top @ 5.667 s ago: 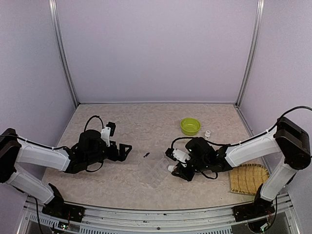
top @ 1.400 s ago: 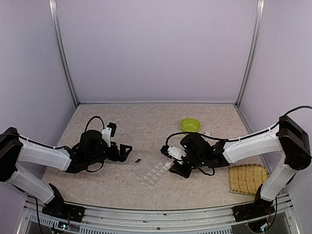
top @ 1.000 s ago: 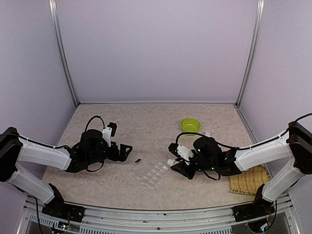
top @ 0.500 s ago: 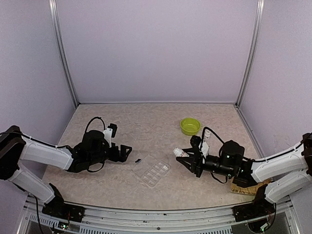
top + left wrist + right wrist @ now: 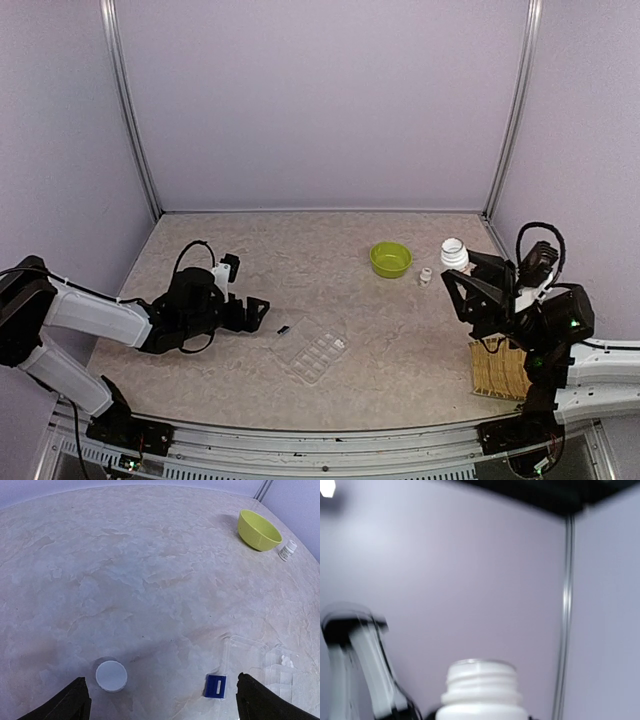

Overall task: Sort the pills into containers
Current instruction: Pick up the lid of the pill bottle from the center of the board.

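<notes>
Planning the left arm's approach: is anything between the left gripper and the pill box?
Yes. A small blue piece lies just short of the pill box, on the line from the open left gripper. A white cap sits off to the other side, away from that line.

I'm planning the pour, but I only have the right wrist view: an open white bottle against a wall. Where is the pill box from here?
Observer: The clear pill box lies on the table at front centre, well left of the right gripper, which holds your white bottle raised.
Operator: Anything close to the box?
Observer: A small blue object lies beside the corner nearest the left arm.
Operator: And the left arm?
Observer: The left gripper sits low, facing the box, jaws wide open.
</notes>
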### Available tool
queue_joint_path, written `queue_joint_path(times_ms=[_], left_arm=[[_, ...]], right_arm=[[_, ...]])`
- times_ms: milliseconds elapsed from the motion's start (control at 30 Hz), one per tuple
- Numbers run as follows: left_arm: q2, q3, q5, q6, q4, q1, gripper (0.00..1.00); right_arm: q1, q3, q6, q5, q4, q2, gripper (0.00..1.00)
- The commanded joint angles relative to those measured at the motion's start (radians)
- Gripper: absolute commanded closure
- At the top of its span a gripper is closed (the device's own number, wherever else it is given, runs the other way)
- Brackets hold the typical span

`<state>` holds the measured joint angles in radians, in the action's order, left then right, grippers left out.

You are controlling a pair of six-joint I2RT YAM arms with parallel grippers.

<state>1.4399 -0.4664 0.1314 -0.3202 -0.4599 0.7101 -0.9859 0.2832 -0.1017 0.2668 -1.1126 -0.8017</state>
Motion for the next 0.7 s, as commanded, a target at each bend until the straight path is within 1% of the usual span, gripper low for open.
queue_joint_path(times_ms=[0,100,200,300,467,567,667], left_arm=[[-0.011,-0.007,0.020,0.011,-0.020,-0.011,0.01],[0.009,-0.030,0.082,-0.002,0.038,-0.013,0.01],[0.051,-0.079,0.156,-0.019,0.123,-0.016,0.01],[0.092,-0.124,0.200,-0.041,0.190,-0.023,0.01],[0.151,-0.200,0.219,-0.042,0.291,-0.042,0.01],[0.172,-0.212,0.211,-0.042,0.308,-0.047,0.01],[0.189,-0.220,0.183,-0.041,0.305,-0.047,0.05]], right_arm=[[0.002,0.012,-0.007,0.006,0.060,0.102,1.00],[0.001,-0.016,0.019,-0.058,0.082,0.174,1.00],[0.001,-0.005,0.003,-0.046,0.127,0.150,1.00],[0.003,-0.013,-0.014,-0.040,0.126,0.120,1.00],[0.002,-0.003,-0.005,-0.042,0.149,0.104,1.00],[0.002,0.002,-0.001,-0.045,0.169,0.109,1.00],[0.002,-0.002,0.003,-0.053,0.185,0.114,1.00]])
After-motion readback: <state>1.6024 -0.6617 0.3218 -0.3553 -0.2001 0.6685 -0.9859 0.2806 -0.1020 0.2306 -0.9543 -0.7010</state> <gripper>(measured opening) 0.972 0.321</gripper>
